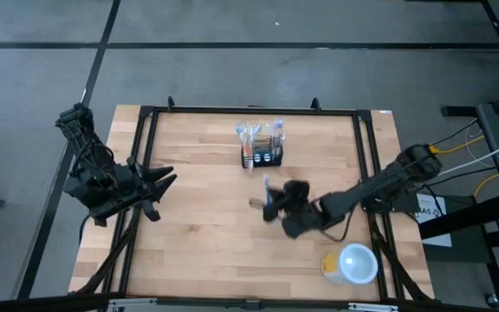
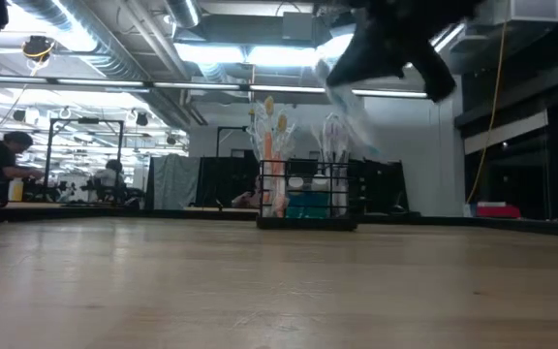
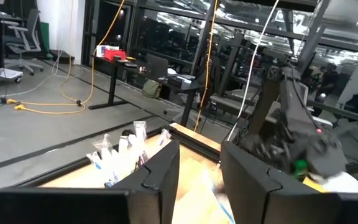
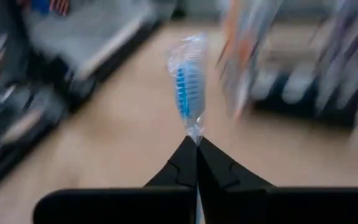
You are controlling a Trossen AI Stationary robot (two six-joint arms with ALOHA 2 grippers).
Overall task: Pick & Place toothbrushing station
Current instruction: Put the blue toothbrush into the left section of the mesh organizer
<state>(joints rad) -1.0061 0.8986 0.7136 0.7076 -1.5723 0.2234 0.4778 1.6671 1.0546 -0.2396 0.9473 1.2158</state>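
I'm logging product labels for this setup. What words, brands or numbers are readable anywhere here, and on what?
None can be read.
Wrapped toothbrush in the right claw: blue bristles show, no legible print.
Black mesh holder and its contents: any print too small to read.
Yellow cup: no text visible.
Paper by the right arm's base: marks too small to read.

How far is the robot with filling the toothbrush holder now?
Done: several toothbrushes already stand in the black mesh holder. In hand: the right tool is shut on a wrapped blue toothbrush, lifted above the table near the holder. Left: placing this one in. The left tool waits at the table's left edge.
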